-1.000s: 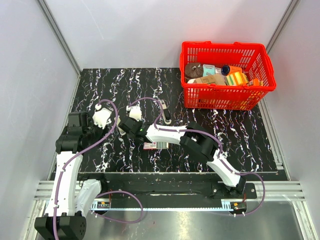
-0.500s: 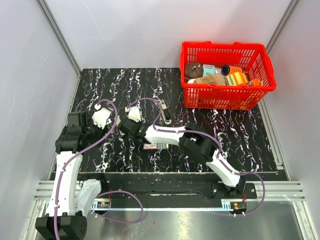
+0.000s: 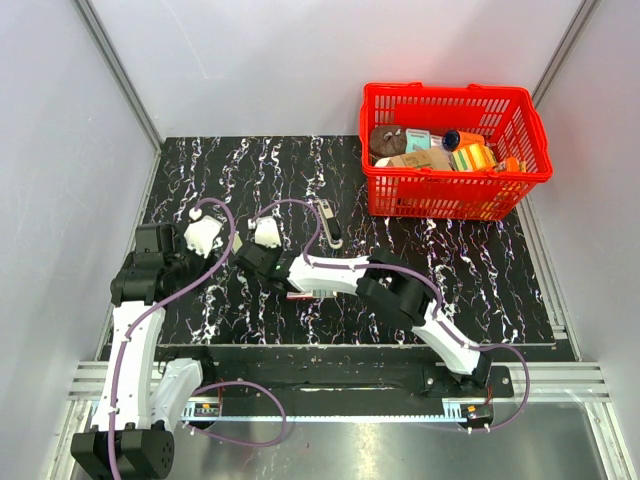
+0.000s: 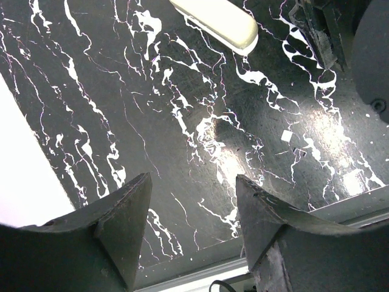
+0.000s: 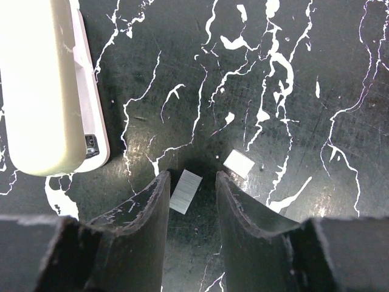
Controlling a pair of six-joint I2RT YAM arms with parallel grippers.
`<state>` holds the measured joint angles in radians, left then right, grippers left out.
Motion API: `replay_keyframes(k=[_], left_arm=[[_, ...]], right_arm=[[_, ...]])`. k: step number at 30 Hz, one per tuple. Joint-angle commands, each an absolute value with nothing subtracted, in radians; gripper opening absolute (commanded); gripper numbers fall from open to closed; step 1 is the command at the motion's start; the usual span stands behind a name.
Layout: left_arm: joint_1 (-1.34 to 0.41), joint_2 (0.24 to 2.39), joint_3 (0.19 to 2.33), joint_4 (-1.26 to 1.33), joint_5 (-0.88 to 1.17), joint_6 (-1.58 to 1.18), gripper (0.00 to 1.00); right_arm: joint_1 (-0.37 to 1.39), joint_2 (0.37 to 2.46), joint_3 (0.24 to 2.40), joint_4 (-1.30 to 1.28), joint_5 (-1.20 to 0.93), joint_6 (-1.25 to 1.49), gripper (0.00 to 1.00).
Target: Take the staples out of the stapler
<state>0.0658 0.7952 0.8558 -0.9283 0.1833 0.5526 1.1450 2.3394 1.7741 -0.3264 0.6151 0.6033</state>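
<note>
The stapler [image 5: 48, 85], cream on top with a pink base, lies at the upper left of the right wrist view; from above only a cream sliver of the stapler [image 3: 300, 294] shows between the two grippers. Two short silver staple strips lie on the black marbled table. One strip [image 5: 185, 191] sits between the fingers of my right gripper [image 5: 192, 177], against the left finger, with a gap to the right finger. The other strip [image 5: 238, 163] lies just past the right fingertip. My left gripper [image 4: 193, 178] hovers open over bare table at the left, holding nothing.
A red basket [image 3: 450, 195] full of assorted items stands at the back right. A small pale and dark elongated object [image 3: 331, 223] lies behind the right arm. A cream rounded body [image 4: 216, 21] shows at the top of the left wrist view. The table's near edge runs just below the left gripper.
My right gripper has shifted slightly left and its jaws have narrowed around the staple strip. The left arm has not moved.
</note>
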Motion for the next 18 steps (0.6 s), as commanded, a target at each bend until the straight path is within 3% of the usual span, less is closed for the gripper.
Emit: replay_keyframes(k=[1,12,18], left_arm=[[0.071,0.799,0.897,-0.925,0.212,0.558,0.62],[0.074,0.784,0.911,-0.945,0.219,0.548,0.62],[0.074,0.787,0.920,-0.948,0.221,0.543,0.62]], right_arm=[[1.178,2.352,1.741,-0.387,0.632,0.626,0.41],[1.187,2.321,1.677,-0.373,0.643,0.632,0.29],[1.189,2.313,1.671,-0.374,0.627,0.621,0.28]])
